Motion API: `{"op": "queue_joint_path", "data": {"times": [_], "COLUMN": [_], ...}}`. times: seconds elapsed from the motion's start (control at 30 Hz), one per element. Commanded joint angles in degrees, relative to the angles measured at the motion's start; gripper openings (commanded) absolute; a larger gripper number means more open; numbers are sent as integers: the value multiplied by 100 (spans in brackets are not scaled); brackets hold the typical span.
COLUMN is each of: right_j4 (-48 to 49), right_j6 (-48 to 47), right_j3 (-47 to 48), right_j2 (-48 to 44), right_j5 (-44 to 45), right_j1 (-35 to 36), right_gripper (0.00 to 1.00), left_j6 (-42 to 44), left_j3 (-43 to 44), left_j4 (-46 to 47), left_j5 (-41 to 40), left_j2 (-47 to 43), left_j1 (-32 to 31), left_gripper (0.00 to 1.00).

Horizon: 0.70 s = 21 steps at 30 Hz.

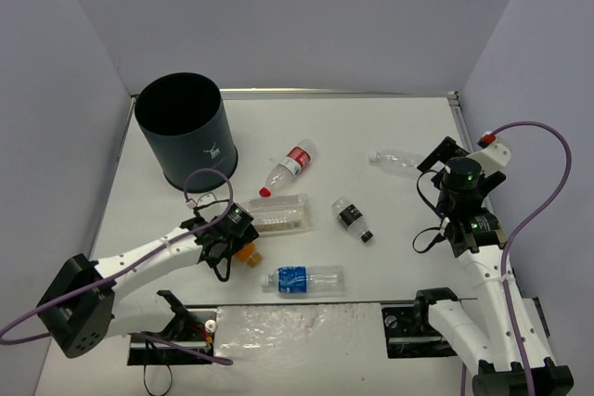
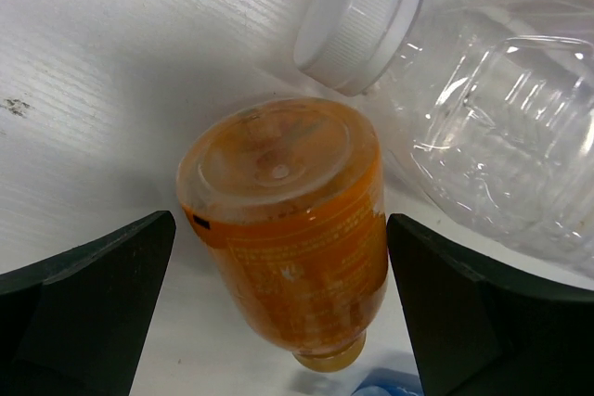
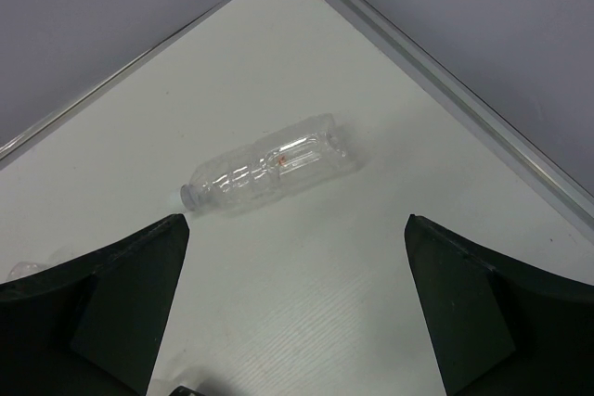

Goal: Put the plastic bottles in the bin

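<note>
While bin [image 1: 186,150] stands upright, bottles [image 1: 292,162] (six) lying outside

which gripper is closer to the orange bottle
Left. The left gripper has its open fingers on either side of the orange bottle, not touching it. The right gripper is far off to the other side, facing the plain clear bottle.

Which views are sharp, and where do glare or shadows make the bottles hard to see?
Top external: sharp, even light, faint shadows. Left wrist: the orange bottle has bright glints on its base and a grey shadow around it; the wide ribbed bottle glints too. Right wrist: the plain clear bottle is sharp but pale against the white table.
</note>
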Motion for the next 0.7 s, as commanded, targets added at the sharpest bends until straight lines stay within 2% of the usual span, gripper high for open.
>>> {"op": "queue_joint_path", "data": {"times": [0.0, 0.07, 0.13, 0.2, 0.33, 0.37, 0.5, 0.67], "right_j4": [379, 381, 387, 397, 408, 408, 416, 416], "right_j6": [-64, -76, -86, -86, -103, -112, -61, -106], "right_j3": [69, 69, 69, 56, 52, 60, 52, 140], "right_j2": [62, 55, 43, 36, 62, 71, 123, 437], "right_j5": [72, 57, 40, 90, 135, 117, 124, -132], "right_j1": [2, 2, 7, 4, 2, 2, 10, 6], "right_gripper": [100, 100, 100, 100, 100, 100, 100, 100], "left_j6": [-165, -231, -177, -153, 61, 131, 1043, 2244], "left_j3": [213, 218, 193, 163, 198, 265, 1158, 2711], "left_j4": [283, 170, 57, -163, -497, -577, -855, -893], "left_j5": [1, 24, -55, -282, -430, -455, -717, -1529], "left_j2": [185, 64, -130, -410, -1088, -1210, -1719, -1494], "left_j1": [-32, -40, -41, -41, -41, -49, -59, -55], "left_gripper": [91, 73, 67, 54, 13, 9, 8, 9]}}
